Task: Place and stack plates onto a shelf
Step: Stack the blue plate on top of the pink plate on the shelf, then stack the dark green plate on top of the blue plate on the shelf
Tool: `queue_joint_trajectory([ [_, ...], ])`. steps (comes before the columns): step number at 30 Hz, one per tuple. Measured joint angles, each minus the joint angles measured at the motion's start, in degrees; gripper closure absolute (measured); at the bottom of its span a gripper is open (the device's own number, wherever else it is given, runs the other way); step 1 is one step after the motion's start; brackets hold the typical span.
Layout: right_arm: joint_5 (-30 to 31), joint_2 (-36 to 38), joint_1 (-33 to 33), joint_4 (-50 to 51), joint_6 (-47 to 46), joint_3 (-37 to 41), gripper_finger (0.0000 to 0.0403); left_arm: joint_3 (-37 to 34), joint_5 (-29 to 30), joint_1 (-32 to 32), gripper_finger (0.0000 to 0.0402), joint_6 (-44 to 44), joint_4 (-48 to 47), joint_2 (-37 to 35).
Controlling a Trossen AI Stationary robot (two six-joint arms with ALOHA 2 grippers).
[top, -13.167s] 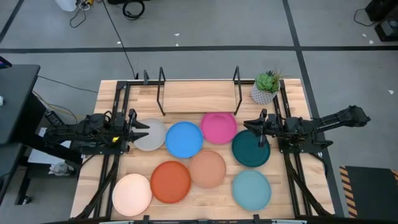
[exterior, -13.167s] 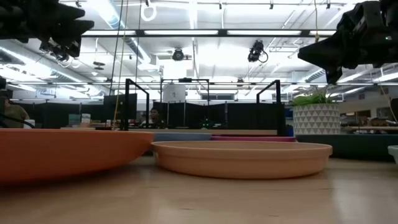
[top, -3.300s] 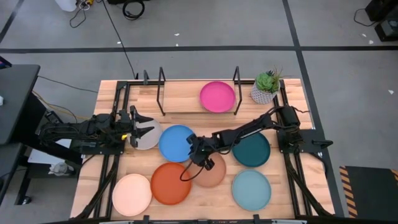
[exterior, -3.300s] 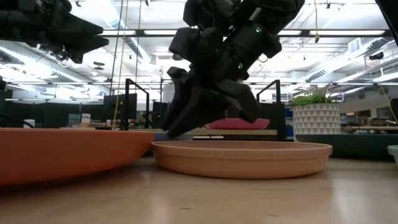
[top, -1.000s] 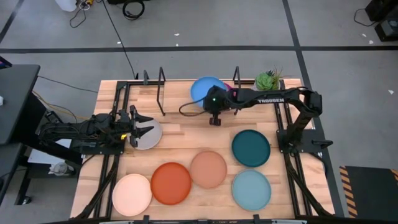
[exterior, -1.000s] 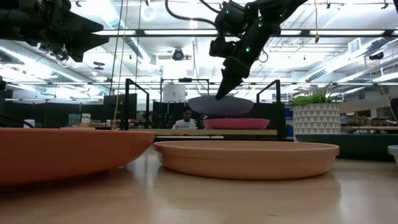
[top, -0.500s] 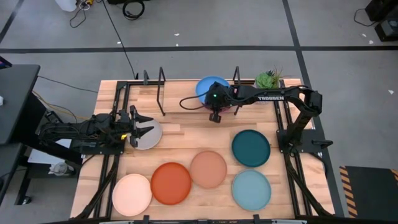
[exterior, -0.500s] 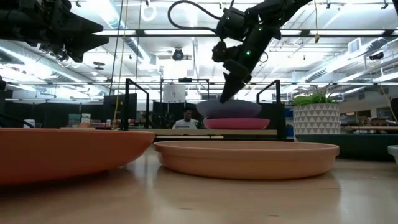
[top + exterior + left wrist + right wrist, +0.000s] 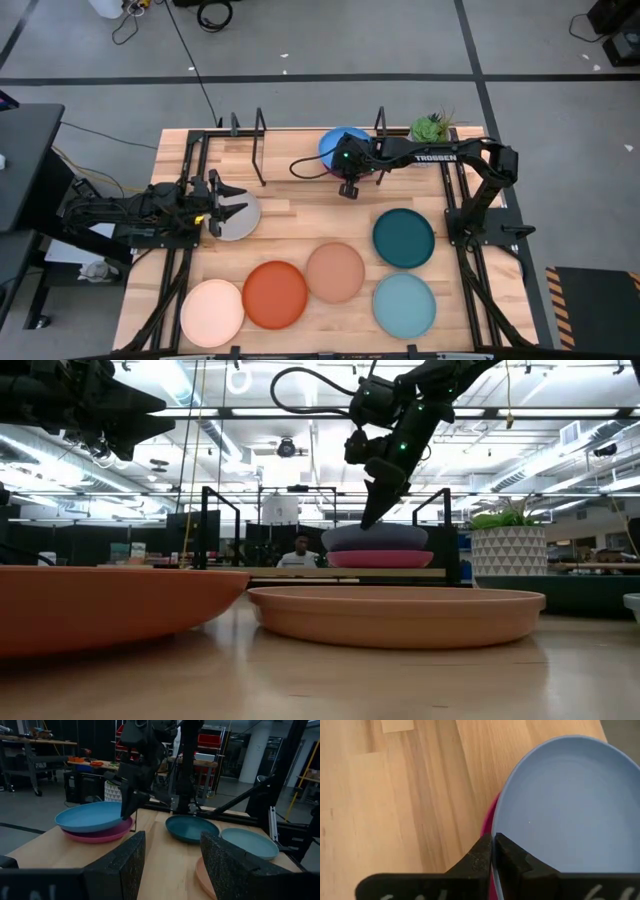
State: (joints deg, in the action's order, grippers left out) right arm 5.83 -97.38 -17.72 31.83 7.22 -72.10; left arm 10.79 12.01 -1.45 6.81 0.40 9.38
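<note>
Blue plate (image 9: 342, 141) now lower, atop pink plate (image 9: 380, 559), rim still pinched in right jaws.

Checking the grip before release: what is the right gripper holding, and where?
The right gripper pinches the blue plate by its rim.

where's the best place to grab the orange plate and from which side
Probably by its raised rim. The orange plate lies flat on the table, too shallow and wide to span, so pinch the rim from above, one jaw inside and one outside. Its upper-left edge looks freest; the cream plate and tan plate crowd the other sides.
</note>
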Motion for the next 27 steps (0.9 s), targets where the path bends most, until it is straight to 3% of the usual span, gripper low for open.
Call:
queue_joint_trajectory([
  [12, 0.5, 0.3, 3.0, 0.8, 0.4, 0.0, 0.0308, 0.0, -0.1, 0.0, 0.0205, 0.3, 0.0, 0.0],
  [16, 0.3, 0.5, 5.1, 0.2, 0.9, 0.0, 0.0292, 0.0, -6.1, 0.0, 0.0205, 1.3, 0.1, 1.0],
  [27, 0.1, 0.0, 11.2, -4.3, 2.2, 0.0, 0.0289, 0.8, -7.9, -0.8, 0.0205, 2.6, 1.7, 16.2],
])
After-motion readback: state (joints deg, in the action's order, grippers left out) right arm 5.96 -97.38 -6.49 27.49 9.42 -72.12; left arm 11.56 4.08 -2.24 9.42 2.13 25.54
